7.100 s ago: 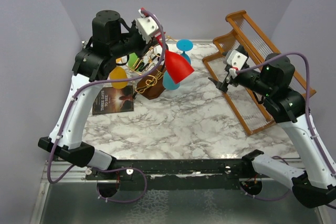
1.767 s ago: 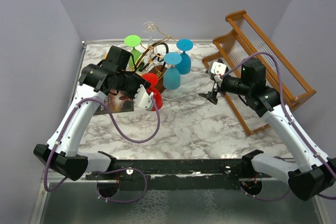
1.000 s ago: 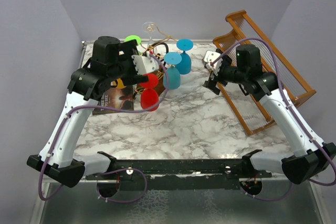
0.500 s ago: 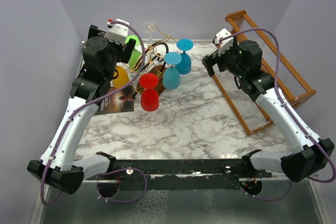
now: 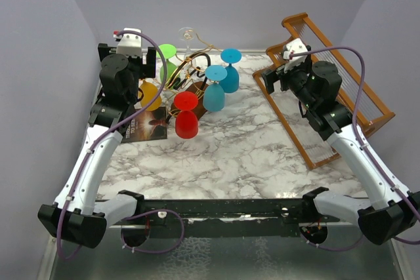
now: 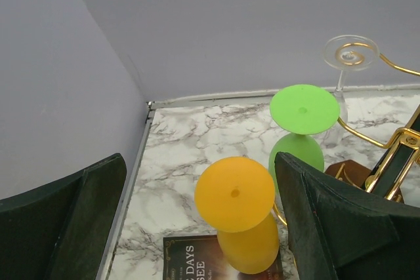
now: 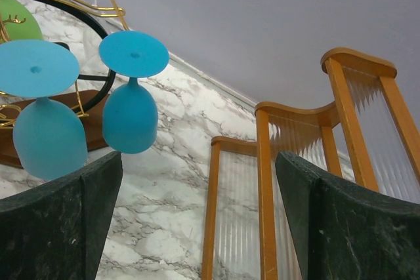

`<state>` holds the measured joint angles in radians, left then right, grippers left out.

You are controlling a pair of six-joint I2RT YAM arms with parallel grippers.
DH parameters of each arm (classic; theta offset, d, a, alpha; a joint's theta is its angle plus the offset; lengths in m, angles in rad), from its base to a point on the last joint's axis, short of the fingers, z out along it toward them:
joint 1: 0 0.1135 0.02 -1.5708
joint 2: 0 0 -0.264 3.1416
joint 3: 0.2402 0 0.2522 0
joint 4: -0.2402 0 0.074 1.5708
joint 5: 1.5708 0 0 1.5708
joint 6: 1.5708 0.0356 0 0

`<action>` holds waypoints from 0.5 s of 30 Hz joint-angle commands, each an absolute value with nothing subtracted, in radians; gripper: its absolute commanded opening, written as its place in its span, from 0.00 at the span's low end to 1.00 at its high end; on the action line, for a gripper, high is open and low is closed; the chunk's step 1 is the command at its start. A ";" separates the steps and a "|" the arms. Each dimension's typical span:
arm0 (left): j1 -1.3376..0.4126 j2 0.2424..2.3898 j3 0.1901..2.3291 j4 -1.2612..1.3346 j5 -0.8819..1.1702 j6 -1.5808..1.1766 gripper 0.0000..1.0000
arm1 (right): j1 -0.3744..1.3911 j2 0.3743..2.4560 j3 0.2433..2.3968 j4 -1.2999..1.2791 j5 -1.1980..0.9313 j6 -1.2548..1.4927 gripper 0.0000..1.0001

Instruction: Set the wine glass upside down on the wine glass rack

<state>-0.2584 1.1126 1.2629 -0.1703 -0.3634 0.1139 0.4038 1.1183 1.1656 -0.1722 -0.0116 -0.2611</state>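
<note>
The red wine glass [image 5: 186, 122] hangs upside down at the front of the wine glass rack [image 5: 191, 82], foot up and bowl down, with no gripper touching it. The rack's gold scrolls [image 6: 394, 145] and black bar [image 7: 100, 94] rise from a brown base [image 7: 64, 107]. My left gripper [image 5: 128, 59] is open and empty, raised at the back left. In the left wrist view the left gripper [image 6: 199, 162] looks down on a yellow glass [image 6: 235, 193]. My right gripper [image 5: 281, 78] is open and empty too. The right gripper [image 7: 198, 157] sits between the blue glasses and the slatted rack.
On the stand also hang two blue glasses [image 5: 215, 90], a green glass [image 6: 302, 111], the yellow one and a clear glass [image 5: 188, 33]. A large orange-brown slatted rack [image 5: 328, 90] lies at the right. A dark book [image 5: 142, 124] lies left of the stand. Walls close in on the left and at the back.
The left arm has lowered and drawn back to the far left, away from the red glass, which stays hanging. The right arm has swung back toward the slatted rack.
</note>
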 commanded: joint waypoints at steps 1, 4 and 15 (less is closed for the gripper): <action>-0.239 1.062 1.252 -0.119 -0.348 0.079 0.99 | 0.399 1.078 1.155 -0.153 -0.001 -0.300 1.00; -0.236 1.051 1.261 -0.149 -0.314 0.101 0.99 | 0.397 1.064 1.154 -0.148 -0.011 -0.296 1.00; -0.233 1.016 1.237 -0.200 -0.193 0.130 0.99 | 0.353 1.024 1.181 -0.221 -0.050 -0.341 1.00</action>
<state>-0.2394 1.0424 1.2503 -0.2066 -0.2382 0.1226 0.3744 1.0687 1.1656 -0.2024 -0.0238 -0.3195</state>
